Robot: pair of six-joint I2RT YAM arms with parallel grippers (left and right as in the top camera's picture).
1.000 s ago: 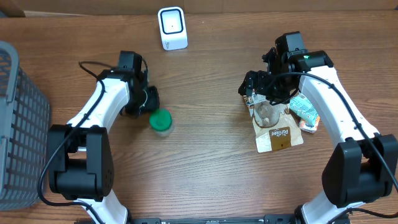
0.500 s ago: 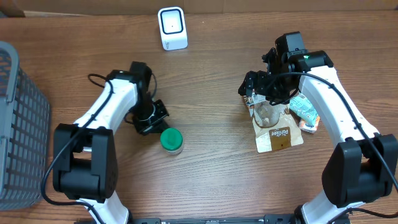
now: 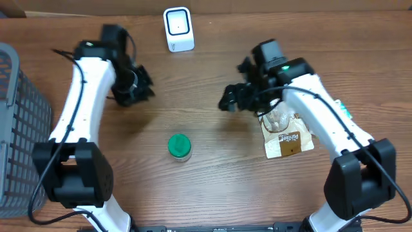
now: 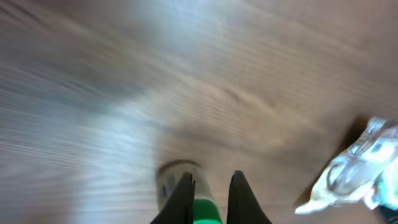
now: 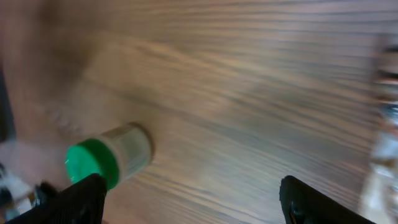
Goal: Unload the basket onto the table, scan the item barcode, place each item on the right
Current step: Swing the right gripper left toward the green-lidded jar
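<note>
The left tool (image 4: 211, 180) is shut with nothing between its tips, held apart from the green-lidded jar (image 3: 179, 147), which rests free on the tabletop (image 3: 212, 187) between the two arms. The right tool (image 5: 191, 186) stands wide open and empty, turned toward that jar, probably readied to take it. The scanner (image 3: 178, 29) sits at the far edge, well apart, so the jar needs carrying there.
</note>
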